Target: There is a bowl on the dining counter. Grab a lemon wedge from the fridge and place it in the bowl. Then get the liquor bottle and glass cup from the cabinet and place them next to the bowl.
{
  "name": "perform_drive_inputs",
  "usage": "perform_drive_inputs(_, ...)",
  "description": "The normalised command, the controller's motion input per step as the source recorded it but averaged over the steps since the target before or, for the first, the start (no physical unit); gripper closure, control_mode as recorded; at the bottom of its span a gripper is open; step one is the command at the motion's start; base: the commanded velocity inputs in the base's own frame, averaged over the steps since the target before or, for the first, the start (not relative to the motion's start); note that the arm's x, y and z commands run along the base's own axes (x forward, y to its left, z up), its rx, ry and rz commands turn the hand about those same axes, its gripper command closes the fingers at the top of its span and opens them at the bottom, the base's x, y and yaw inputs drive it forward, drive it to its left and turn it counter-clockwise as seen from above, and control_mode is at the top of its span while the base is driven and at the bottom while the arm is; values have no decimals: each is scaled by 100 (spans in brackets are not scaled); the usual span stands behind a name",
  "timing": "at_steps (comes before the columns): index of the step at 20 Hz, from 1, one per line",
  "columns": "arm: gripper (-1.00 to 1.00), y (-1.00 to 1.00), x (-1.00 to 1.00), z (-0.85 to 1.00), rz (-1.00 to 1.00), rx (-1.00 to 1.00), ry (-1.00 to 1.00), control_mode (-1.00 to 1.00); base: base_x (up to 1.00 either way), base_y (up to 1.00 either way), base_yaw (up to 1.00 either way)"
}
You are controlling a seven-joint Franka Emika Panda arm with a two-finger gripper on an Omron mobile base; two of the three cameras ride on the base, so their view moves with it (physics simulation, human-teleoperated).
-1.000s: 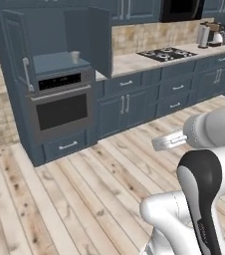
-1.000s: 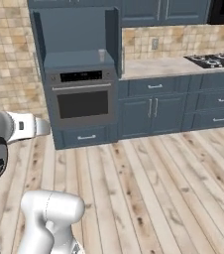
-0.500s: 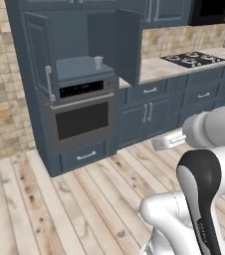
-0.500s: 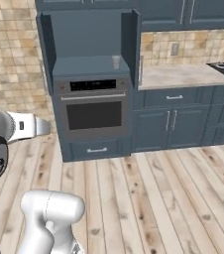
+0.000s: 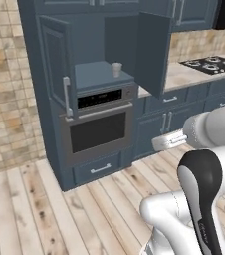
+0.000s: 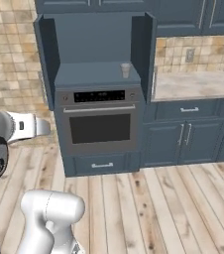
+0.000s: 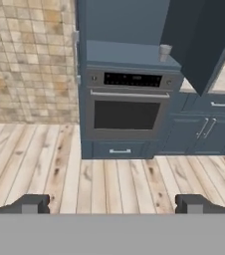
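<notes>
left base view
cabinet (image 5: 92, 30): tall blue unit, both doors swung open, niche above oven
cup (image 5: 116, 69): small pale glass, upright on niche shelf, toward right side, near right door
oven (image 5: 95, 130): built in under shelf, dark window, drawer with handle below
stove (image 5: 211, 63): black burners on light counter, far right
arm (image 5: 207, 172): white with dark joint, lower right, over wood floor
bottle, bowl, lemon: cannot tell where

right base view
cabinet (image 6: 95, 37): seen nearly head on, doors standing out at both sides
cup (image 6: 126, 70): on shelf at right end, just beside right door, apart from it
oven (image 6: 99, 121): directly under cup shelf, control strip on top
counter (image 6: 193, 85): pale stone, right of cabinet, tiled wall with outlet behind
arm (image 6: 15, 128): white link at left edge, well short of oven

hand view
gripper (image 7: 112, 204): dark tips at far left and far right, spread wide, nothing between them, over floor planks
cup (image 7: 165, 52): upright on shelf, upper right of centre, partly next to open door
oven (image 7: 126, 108): centre, well ahead of tips
floor (image 7: 84, 174): light wood planks between gripper and oven
wall (image 7: 30, 60): tan brick tiles left of cabinet
</notes>
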Motion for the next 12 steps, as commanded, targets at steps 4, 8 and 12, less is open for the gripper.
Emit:
perform_drive_inputs(4,-100,0,0,0,0,0,0,100,67,-9,0)
perform_drive_inputs(8,-100,0,0,0,0,0,0,100,61,-21,0)
perform_drive_inputs(12,-100,0,0,0,0,0,0,100,53,-26,0)
